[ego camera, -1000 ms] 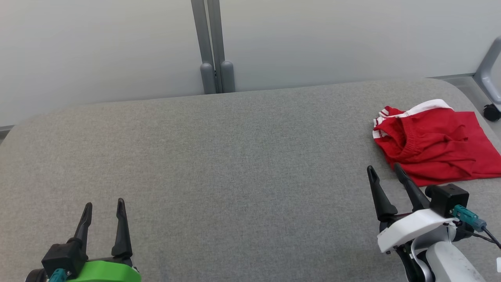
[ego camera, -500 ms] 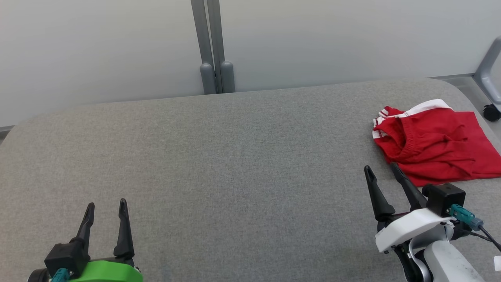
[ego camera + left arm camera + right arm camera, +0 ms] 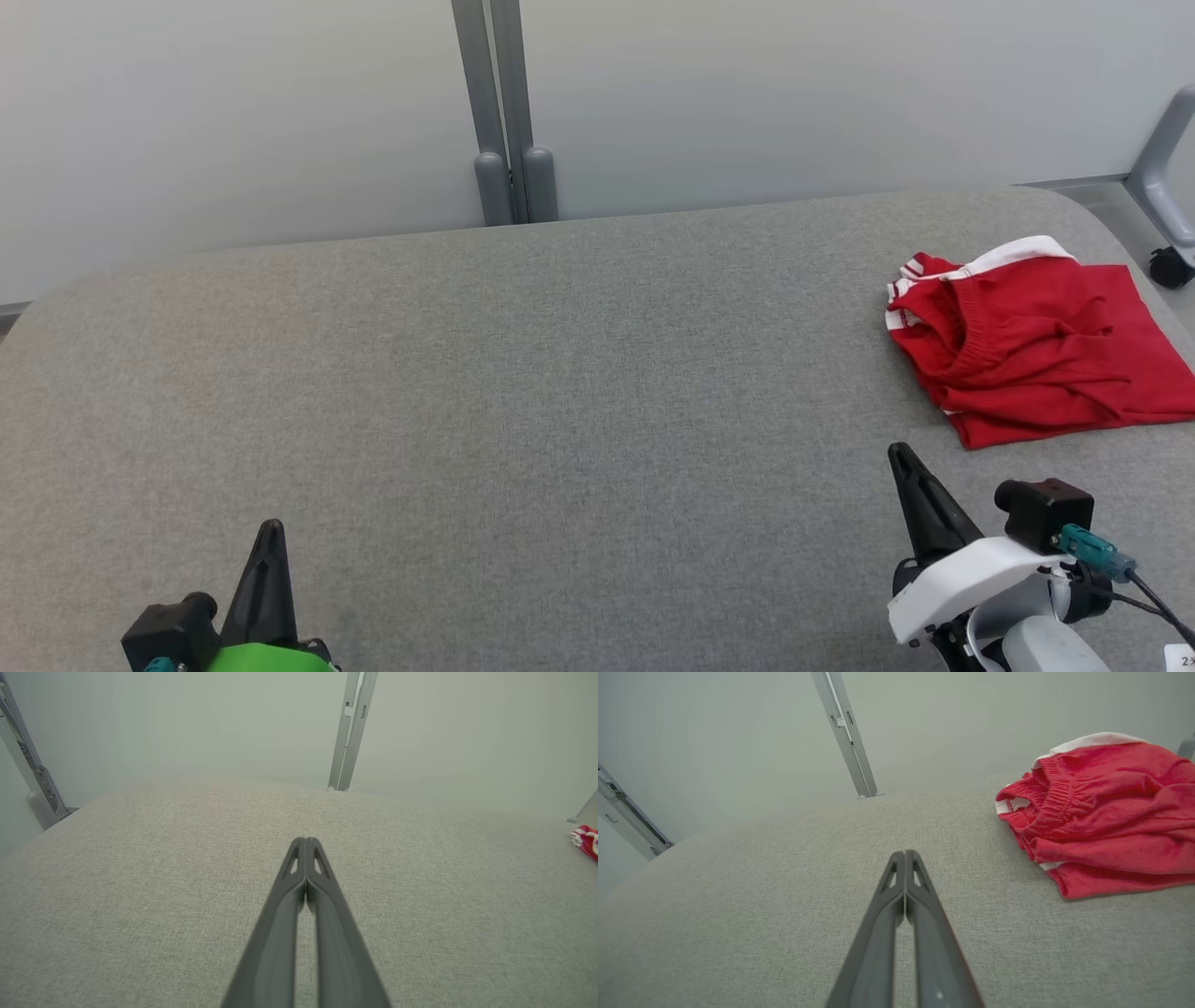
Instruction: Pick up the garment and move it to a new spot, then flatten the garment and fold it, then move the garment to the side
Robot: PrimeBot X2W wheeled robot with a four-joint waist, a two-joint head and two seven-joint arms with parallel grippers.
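Both my grippers are closing empty. My left gripper (image 3: 268,551), low at my near left, is showing its fingers pressed together where they were standing apart half a second ago. My right gripper (image 3: 910,476) is doing the same, tips meeting in its wrist view (image 3: 904,858), and it is sitting further back from the cloth than it was, no longer reaching the near hem. Neither is gripping anything.

The garment (image 3: 1027,345) is lying ahead and to the right of my right gripper, apart from it, in a loose red bundle with white trim. It has not shifted. From my left gripper it is well off to the far right (image 3: 586,841).

I am reading this as a pull-back with nothing in hand: either the side placement is finished, or the pick-up is not yet begun.

The table (image 3: 560,392) is stretching bare ahead of and between both grippers, giving wide room to the left. The garment's right side is nearing the table's rounded right edge, so room there is tight. Beyond the far edge, the wall and its post (image 3: 499,112) are closing off the reach.
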